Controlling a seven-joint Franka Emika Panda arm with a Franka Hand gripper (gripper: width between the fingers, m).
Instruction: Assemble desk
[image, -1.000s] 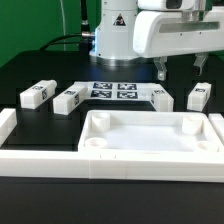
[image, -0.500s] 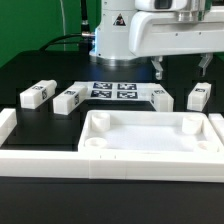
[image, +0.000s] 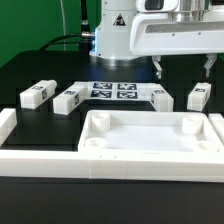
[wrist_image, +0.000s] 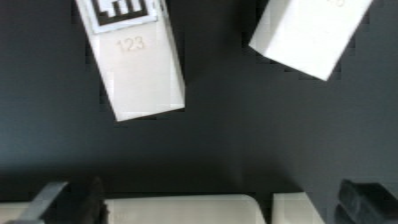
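The tool (image: 183, 68) is hanging wide open, holding nothing, above two legs (image: 160, 97) at the exterior view's right. The tabletop (image: 140, 115) is lying on the black desk (image: 50, 75), in front of them.

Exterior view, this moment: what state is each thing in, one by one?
Tabletop: lying flat, rim up, no legs fitted.
First leg block from the exterior view's left: loose on the table.
Second leg block: loose on the table.
Third leg block: loose on the table.
Fourth leg block: loose on the table.
Tool: open, empty, raised off the table.
Marker board: flat on the table.
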